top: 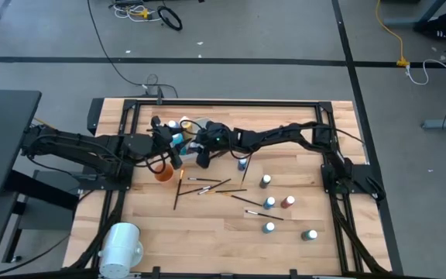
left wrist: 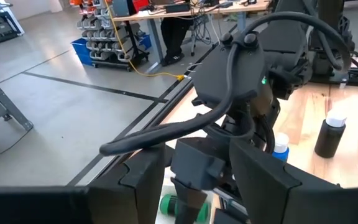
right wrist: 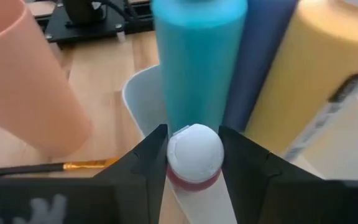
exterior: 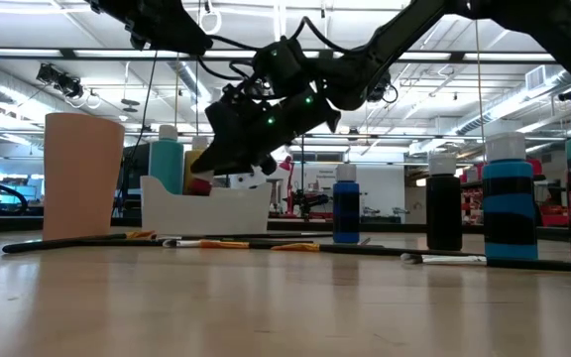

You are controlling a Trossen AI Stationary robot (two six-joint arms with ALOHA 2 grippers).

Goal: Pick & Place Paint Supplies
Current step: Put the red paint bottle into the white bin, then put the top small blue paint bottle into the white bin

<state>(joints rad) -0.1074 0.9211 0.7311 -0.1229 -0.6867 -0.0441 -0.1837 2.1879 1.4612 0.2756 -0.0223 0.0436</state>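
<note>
My right gripper (right wrist: 194,140) reaches in from the table's right over the white tub (exterior: 206,210) and is shut on a red paint bottle (exterior: 201,183) with a white cap. Teal (right wrist: 197,62), dark blue (right wrist: 260,68) and yellow (right wrist: 319,81) bottles stand in the tub. Several more bottles (top: 269,203) stand upright on the table's right half, and thin brushes (top: 207,186) lie flat at mid-table. My left gripper (top: 165,138) hangs open beside the tub's left end, touching nothing. My right gripper pinches the red bottle's white cap (right wrist: 194,149) between its two fingers, one on each side. The fingers slant down from the table's right. The bottle is clear of the table at the tub's near rim (right wrist: 132,93); below a red band, its body is hidden.
An orange cup (top: 164,172) stands just in front of the tub's left end, close to both grippers. A large white cylinder (top: 121,244) lies at the near left corner. A black frame (top: 231,103) borders the table. Bare wood shows at the near middle (top: 207,240).
</note>
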